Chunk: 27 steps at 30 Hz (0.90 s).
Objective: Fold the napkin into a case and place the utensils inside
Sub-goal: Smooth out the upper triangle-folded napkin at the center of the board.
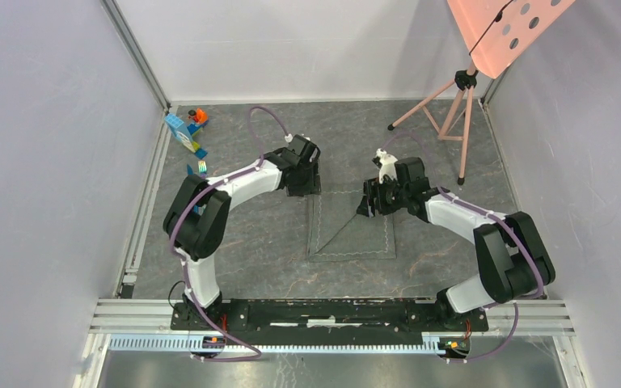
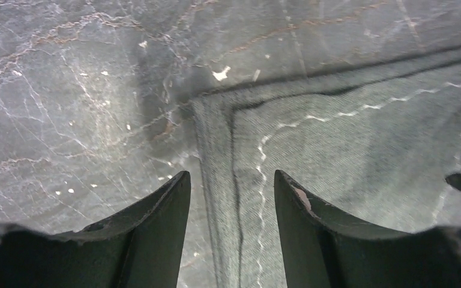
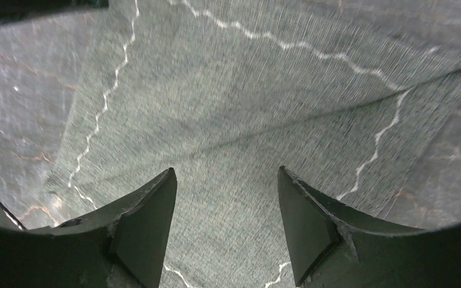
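While left hand (image 2: 231, 175) and right hand (image 3: 225, 173) gape over the napkin (image 1: 357, 236), toy blocks (image 1: 186, 129), tripod (image 1: 451, 113) beyond.

Utensils (image 1: 201, 168) part-hidden behind L arm (image 1: 242, 182)

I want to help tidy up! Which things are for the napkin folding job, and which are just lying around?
For the job:
- napkin
- utensils, partly hidden

Just lying about:
- toy blocks
- pink board
- tripod holding it
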Motion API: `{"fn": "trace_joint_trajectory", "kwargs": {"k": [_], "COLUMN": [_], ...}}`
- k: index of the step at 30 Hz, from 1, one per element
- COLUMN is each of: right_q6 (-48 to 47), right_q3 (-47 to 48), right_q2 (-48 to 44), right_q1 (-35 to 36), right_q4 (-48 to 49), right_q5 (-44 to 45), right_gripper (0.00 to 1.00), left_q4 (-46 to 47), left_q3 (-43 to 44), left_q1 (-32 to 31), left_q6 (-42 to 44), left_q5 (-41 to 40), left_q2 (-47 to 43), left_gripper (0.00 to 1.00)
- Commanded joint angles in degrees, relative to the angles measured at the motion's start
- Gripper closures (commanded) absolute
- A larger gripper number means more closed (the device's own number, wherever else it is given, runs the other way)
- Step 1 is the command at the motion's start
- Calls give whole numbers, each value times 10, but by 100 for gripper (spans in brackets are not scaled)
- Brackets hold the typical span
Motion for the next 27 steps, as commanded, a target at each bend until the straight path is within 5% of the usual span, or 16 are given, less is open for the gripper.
{"fn": "trace_joint_trajectory", "kwargs": {"k": [1, 20, 27], "right_q6": [-29, -42, -49], "right_q3": [-23, -93, -82], "right_q2": [-23, -36, -32], "right_q1": [19, 52, 52], "right_q4": [-19, -24, -32], "right_q5": [38, 118, 124], "right_gripper": [32, 43, 44], "left_q4": [-18, 17, 25], "left_q3": [46, 7, -19], "left_q1": [2, 17, 18], "left_q6": [40, 16, 17], "left_q5": [-39, -29, -25], "left_q2": [33, 65, 20], "left_gripper": [40, 67, 58]}}
